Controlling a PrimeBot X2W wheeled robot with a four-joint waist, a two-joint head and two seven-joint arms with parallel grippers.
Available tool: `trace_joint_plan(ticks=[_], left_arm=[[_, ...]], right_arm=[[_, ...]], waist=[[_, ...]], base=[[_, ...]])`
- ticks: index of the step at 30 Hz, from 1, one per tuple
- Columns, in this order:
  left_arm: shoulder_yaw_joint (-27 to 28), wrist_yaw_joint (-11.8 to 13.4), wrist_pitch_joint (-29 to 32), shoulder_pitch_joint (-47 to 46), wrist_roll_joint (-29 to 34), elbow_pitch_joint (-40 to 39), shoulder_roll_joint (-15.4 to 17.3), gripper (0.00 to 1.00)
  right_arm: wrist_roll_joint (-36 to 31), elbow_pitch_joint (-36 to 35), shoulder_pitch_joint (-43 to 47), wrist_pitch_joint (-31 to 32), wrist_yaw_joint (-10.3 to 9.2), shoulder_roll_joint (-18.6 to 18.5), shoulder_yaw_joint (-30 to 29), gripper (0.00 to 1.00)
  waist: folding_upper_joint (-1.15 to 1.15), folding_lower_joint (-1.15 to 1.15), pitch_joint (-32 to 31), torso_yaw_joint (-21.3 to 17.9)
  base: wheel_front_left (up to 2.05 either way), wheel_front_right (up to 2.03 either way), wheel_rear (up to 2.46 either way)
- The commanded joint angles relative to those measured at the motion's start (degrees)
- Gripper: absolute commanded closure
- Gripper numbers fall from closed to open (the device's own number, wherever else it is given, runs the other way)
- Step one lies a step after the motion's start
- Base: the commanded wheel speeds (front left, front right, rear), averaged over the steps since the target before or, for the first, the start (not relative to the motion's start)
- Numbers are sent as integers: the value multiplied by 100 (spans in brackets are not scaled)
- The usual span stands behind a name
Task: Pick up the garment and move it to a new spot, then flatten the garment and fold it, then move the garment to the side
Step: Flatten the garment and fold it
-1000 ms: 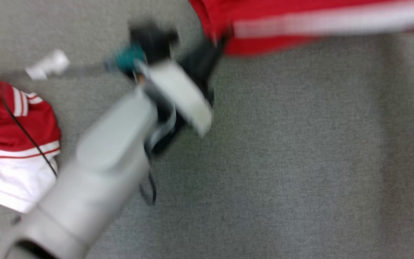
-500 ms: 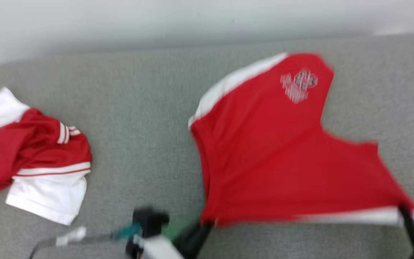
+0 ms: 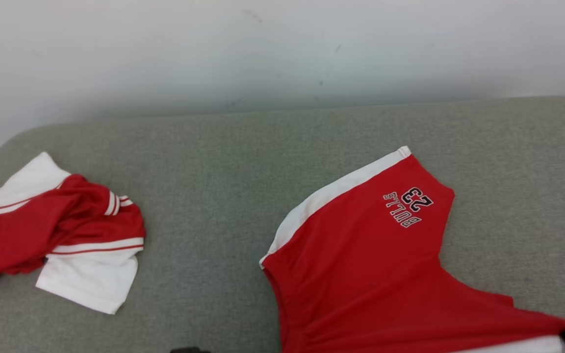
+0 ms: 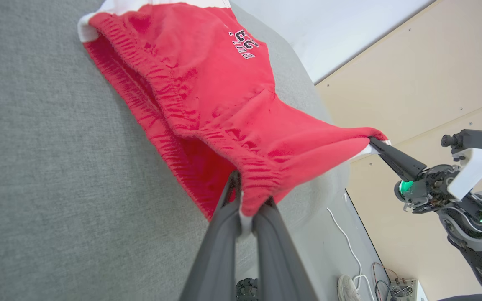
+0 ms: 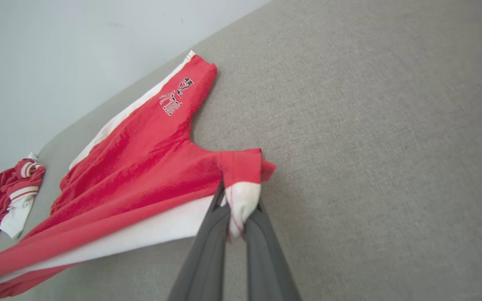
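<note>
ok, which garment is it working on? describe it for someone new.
On the grey upholstered surface below the white wall, look to the right half. The red shorts are spread there, near edge held by the left gripper and right gripper. Unlike the crumpled red-and-white garment at the left, they bear a BULLS 23 print.

"BULLS 23" in dark, white-edged letters on one leg of the red shorts
</note>
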Motion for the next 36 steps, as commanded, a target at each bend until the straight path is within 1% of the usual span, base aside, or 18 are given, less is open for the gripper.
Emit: trace_joint_plan(ticks=[1,3,4,5,6,8,12,14,16,19,22,25,29,30,31,32,33,36], left_arm=[[147,39,82,-127,-226,-128,-9,100],[220,-37,242,-299,-458,-245,-137,100],[289,-48,307,-404,-565,-288,-221,100],[289,-48,307,-404,-565,-288,-221,100],[343,-46,381,-492,-662,-300,-286,100],[454,-56,574,-743,-893,-301,-442,100],[765,98,877,-1243,-1298,-134,-774,100],[820,167,1079,-1520,-1479,3,-935,100],[907,227,1197,-1878,-1474,203,-1053,100],[962,268,1349,-2276,-1583,564,-1364,100],[976,190,1491,-2620,-1682,965,-1617,100],[951,111,1541,-2895,-1645,1383,-1808,100],[875,7,1549,-3112,-1568,1865,-1971,100],[866,-12,1527,-3153,-1542,1952,-1996,100],[860,-41,1519,-3172,-1545,2045,-2031,87],[846,-68,1514,-3175,-1544,2107,-2056,56],[827,-98,1506,-3182,-1524,2161,-2070,0],[798,-93,1398,-3219,-1396,2309,-2076,0]], right_arm=[[-13,-66,-418,153,-26,-89,-104,100],[-46,-39,-830,380,-24,-79,-69,100],[-87,11,-1066,505,-23,-90,-66,100],[-87,11,-1066,505,-23,-90,-66,100],[-196,70,-1298,610,-23,-149,-52,100],[-331,250,-1832,869,-23,-142,-18,100],[-743,775,-2915,1282,-22,-156,9,100],[-928,1058,-3446,1451,-22,-158,27,100],[-1112,1347,-3956,1570,-22,-106,-15,100],[-1335,1760,-4576,1743,-22,-73,-48,100],[-1624,2123,-5021,1845,-21,-124,-25,100],[-1860,2428,-5344,1848,-21,-141,-8,100],[-2041,2747,-5632,1771,-21,-120,-7,100],[-2074,2808,-5694,1724,-21,-109,-25,92],[-2099,2857,-5752,1686,-21,-90,-20,57],[-2114,2894,-5776,1681,-21,-70,16,0],[-2113,2909,-5781,1661,-21,-62,45,0],[-2071,2853,-5783,1498,-21,-67,105,0]], waist=[[0,2,168,136],[0,2,307,263],[0,2,384,346],[0,2,384,346],[0,2,442,430],[0,2,579,610],[0,2,871,925],[0,2,1039,1067],[0,2,1212,1192],[0,2,1446,1361],[0,2,1624,1473],[0,2,1728,1529],[0,2,1783,1544],[0,2,1792,1544],[0,2,1797,1543],[0,2,1797,1540],[0,2,1793,1534],[0,2,1756,1505]], base=[[0,0,0],[0,0,0],[0,0,0],[0,0,0],[0,0,0],[0,0,0],[0,0,0],[0,0,0],[0,0,0],[0,0,0],[0,0,0],[0,0,0],[0,0,0],[0,0,0],[0,0,0],[0,0,0],[0,0,0],[0,0,0]])
